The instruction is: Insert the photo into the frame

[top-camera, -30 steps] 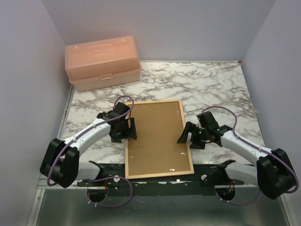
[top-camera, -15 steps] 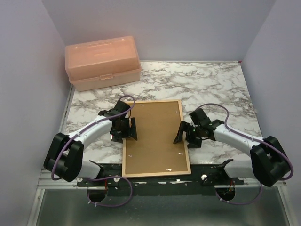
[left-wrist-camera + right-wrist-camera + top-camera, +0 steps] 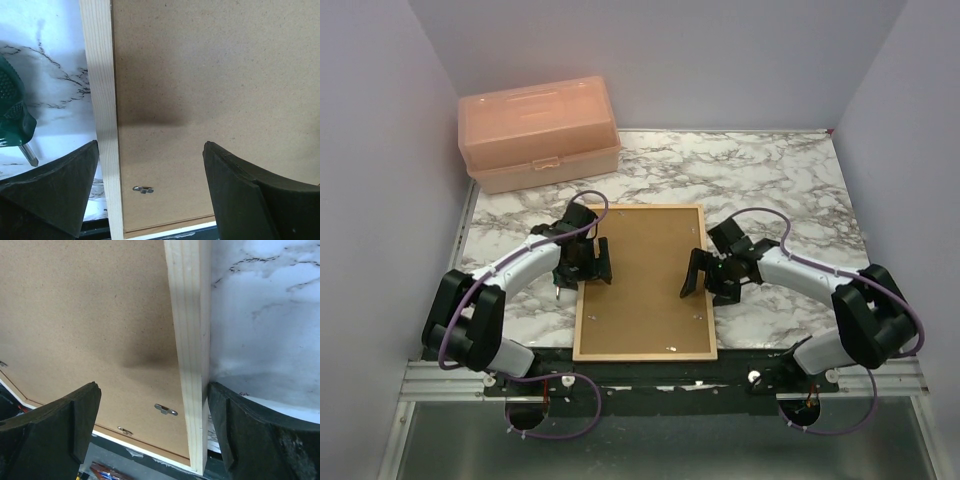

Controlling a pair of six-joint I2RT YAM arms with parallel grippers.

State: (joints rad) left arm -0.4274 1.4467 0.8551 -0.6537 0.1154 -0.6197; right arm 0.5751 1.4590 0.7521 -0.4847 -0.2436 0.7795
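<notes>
Left pincer (image 3: 150,150): jaws wide, holding nothing. They straddle the left bar of the frame (image 3: 102,100), one finger over the marble and the other over the brown backing board (image 3: 210,75).

Right pincer (image 3: 152,387): also spread and empty, straddling the right bar. Its outer finger sits right at the bar's outer face; contact can't be confirmed.

Change over the last second: both arms have come inward. The frame has slid left and turned from skewed to nearly square with the near edge of the table (image 3: 770,180).

The frame lies back-up between the arms, with the board seated in it. Turn clips (image 3: 166,410) show near the bars. The peach toolbox (image 3: 538,130) is well behind.

The photo is not visible, and whether it is under the board cannot be told.

Judgement: this was repositioning, not insertion.
</notes>
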